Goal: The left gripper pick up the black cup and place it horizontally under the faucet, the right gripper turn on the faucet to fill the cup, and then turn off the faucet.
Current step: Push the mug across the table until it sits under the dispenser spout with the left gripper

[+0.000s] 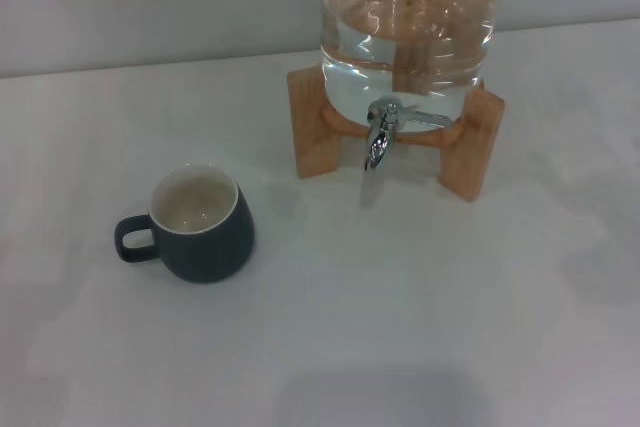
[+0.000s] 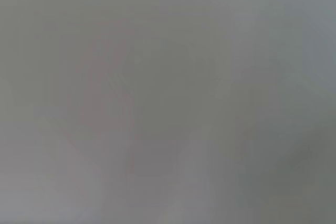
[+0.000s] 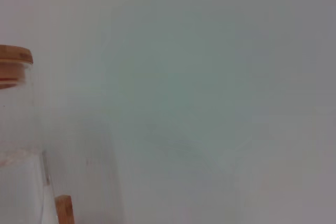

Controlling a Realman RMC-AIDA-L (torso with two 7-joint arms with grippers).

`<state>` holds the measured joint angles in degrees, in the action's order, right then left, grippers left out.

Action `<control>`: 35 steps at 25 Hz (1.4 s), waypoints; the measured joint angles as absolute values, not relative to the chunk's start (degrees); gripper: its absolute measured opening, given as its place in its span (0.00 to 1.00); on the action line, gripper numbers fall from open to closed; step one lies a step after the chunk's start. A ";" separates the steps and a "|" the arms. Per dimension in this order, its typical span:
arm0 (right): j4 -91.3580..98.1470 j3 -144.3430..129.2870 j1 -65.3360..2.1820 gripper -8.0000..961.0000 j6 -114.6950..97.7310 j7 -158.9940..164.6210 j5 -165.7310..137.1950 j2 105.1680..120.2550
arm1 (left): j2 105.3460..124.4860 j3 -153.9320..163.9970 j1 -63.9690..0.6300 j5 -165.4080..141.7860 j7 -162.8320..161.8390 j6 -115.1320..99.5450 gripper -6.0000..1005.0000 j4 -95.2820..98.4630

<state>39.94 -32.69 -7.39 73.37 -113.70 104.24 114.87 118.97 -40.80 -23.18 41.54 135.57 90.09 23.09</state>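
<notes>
Standing upright on the white table [image 1: 420, 327], the squat dark charcoal black cup [image 1: 200, 227] is sitting left of the small chrome faucet [image 1: 380, 137], well apart. Neither gripper is showing; finger state cannot be told.

1. You find no readable text, label, brand, number or sign in any view.
2. The black cup [image 1: 203, 225], the faucet [image 1: 381, 133], the glass water jar [image 1: 408, 22] and its wooden stand [image 1: 470, 145] all show plain, unmarked surfaces.
</notes>
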 joint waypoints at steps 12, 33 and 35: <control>39.90 -32.68 -7.47 0.89 73.50 -113.67 104.25 114.87 | 119.07 -34.65 -25.18 41.39 142.43 81.76 0.83 14.12; 39.39 -31.28 -7.56 0.89 73.36 -113.84 104.25 114.78 | 119.26 -32.73 -24.40 42.02 153.41 81.45 0.83 8.41; 38.84 -31.28 -7.75 0.89 73.34 -114.06 104.24 114.73 | 119.28 -32.65 -24.06 42.06 153.84 82.72 0.83 7.97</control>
<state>38.84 -31.28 -7.75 73.34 -114.06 104.24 114.73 119.28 -32.65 -24.06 42.06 153.84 82.72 7.97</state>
